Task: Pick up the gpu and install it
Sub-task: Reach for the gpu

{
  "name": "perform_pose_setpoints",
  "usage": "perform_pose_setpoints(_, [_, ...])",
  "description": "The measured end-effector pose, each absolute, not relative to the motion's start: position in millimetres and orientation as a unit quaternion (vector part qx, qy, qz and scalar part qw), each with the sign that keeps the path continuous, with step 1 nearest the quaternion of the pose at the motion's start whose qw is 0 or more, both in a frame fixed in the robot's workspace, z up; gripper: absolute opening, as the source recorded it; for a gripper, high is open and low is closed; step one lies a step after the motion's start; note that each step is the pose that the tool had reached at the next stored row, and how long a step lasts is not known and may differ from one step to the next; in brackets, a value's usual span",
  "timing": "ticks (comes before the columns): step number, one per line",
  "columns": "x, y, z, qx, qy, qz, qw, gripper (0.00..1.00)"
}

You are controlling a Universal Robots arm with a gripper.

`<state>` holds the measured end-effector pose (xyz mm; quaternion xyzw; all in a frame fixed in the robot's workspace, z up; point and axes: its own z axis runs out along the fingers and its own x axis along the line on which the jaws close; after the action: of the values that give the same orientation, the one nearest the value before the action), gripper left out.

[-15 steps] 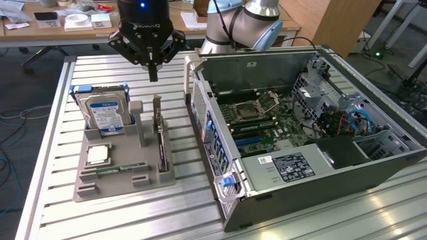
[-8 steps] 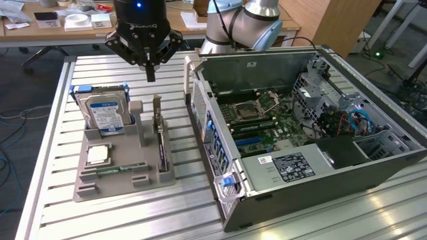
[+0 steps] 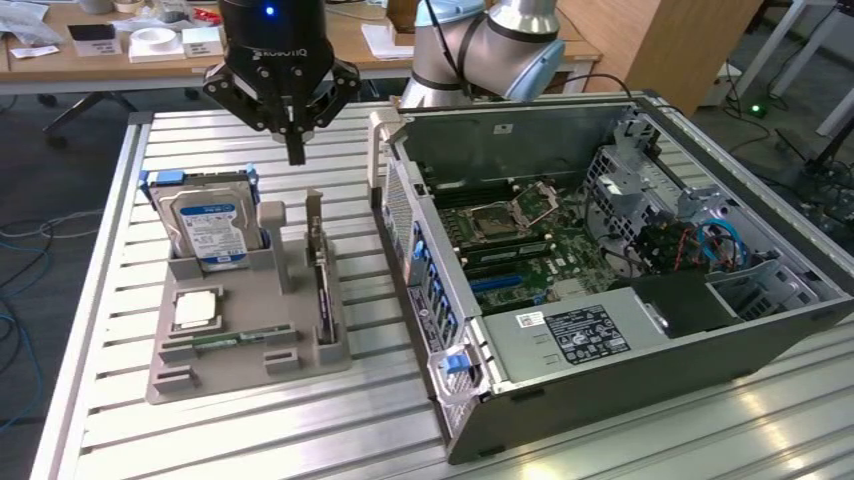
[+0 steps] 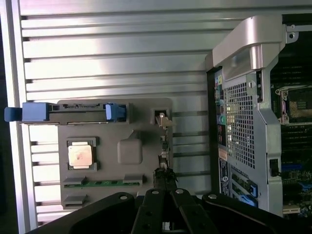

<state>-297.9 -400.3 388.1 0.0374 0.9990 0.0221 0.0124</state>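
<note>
Eyes on the gpu (image 3: 323,285): a thin, dark card standing on its long edge in a slot on the side of the grey holder (image 3: 300,345) nearest the computer case. Its long, narrow silvery bracket (image 3: 315,222) rises upright at the far end. From the wrist view the gpu (image 4: 164,148) is edge-on, a slim dark line with the bracket's bright tab at one end.

Over it hangs the gripper (image 3: 296,150), black fingers pinched together to a point, nothing in their grasp. It sits well above the holder's far end, apart from the card. In the wrist view the gripper (image 4: 164,181) lines up with the card's edge.

Sharing the holder: a silver hard drive (image 3: 207,228) with a blue-white label, upright in blue rails on the exterior view's left; a square silvery processor chip (image 3: 196,308) lying flat in front of it; and a slim green memory stick (image 3: 220,342) lying nearer the camera.

On the exterior view's right stands the open computer case (image 3: 747,330), motherboard (image 3: 521,245) exposed. Everything rests on a slatted metal table (image 3: 267,440).
</note>
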Motion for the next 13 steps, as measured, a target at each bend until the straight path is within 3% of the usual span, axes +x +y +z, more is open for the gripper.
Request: perform_pose_setpoints(13, [-298.0, -407.4, 388.2, 0.037, 0.999, 0.022, 0.012, 0.10])
